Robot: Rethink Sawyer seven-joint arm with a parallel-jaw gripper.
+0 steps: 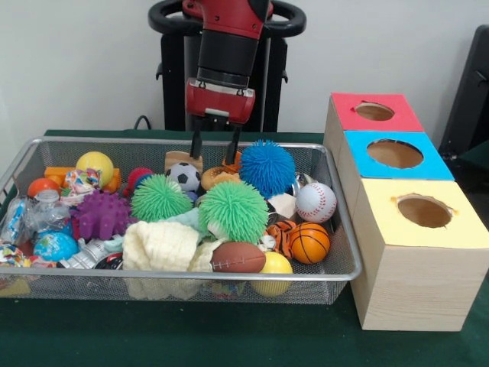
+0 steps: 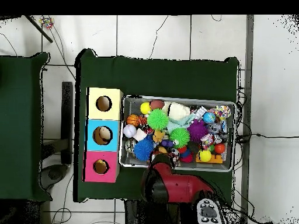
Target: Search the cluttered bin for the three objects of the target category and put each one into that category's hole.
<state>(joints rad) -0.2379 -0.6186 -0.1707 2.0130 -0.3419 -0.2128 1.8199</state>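
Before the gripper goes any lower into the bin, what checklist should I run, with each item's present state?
1. Gripper open over the bin's far side: ok.
2. Nothing between the fingers: ok.
3. Target singled out: cannot tell; soccer ball, blue spiky ball and wooden block all lie close below.
4. Red, blue and yellow hole unblocked: ok.
5. Target category known: cannot tell.
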